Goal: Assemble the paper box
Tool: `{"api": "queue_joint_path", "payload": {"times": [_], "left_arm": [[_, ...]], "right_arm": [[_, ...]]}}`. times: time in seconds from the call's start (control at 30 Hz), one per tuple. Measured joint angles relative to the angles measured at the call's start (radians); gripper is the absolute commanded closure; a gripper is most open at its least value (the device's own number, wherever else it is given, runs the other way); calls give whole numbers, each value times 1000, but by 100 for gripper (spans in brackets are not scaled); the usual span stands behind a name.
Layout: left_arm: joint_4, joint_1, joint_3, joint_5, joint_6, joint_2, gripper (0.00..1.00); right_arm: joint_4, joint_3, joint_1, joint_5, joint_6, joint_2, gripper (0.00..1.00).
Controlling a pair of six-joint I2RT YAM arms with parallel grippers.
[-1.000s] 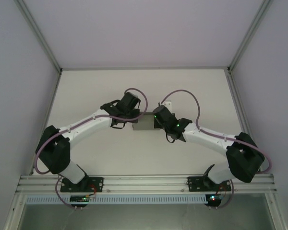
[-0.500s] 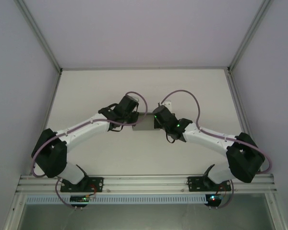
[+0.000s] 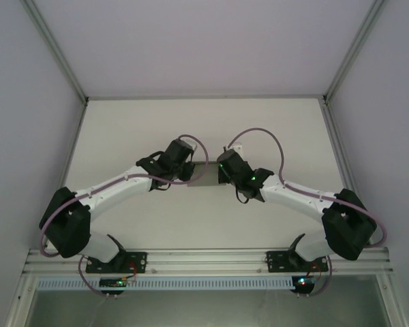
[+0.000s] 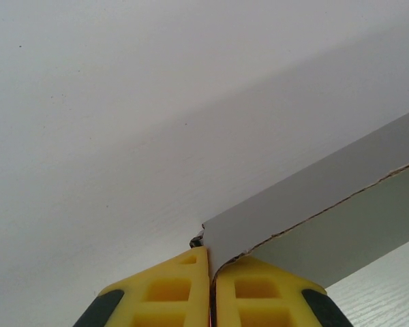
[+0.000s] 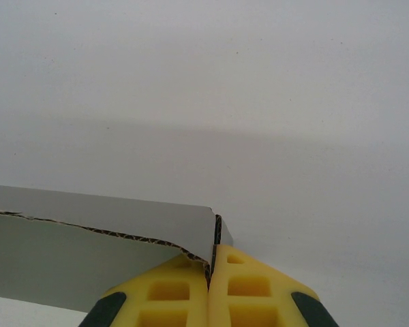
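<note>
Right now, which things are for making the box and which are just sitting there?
For the job: paper box, left gripper and right gripper, both shut on it.
Just there: table, metal rail.

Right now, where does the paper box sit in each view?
Top external: paper box at the centre of the white table.
Left wrist: lower right, corner pinched by left gripper.
Right wrist: lower left, corner pinched by right gripper.
Shared landmark: that white table.
</note>
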Motion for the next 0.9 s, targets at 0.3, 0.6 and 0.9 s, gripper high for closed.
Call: {"api": "queue_joint_path", "payload": {"times": [0.3, 0.6, 0.9], "left_arm": [[90, -20, -74, -23, -79, 0, 89], [285, -56, -257, -56, -135, -111, 84], [283, -56, -258, -80, -136, -110, 85]], "right_arm": [[22, -11, -2, 2, 0, 0, 100], [112, -70, -2, -19, -3, -18, 90], [-19, -40, -105, -252, -86, -89, 34]]}}
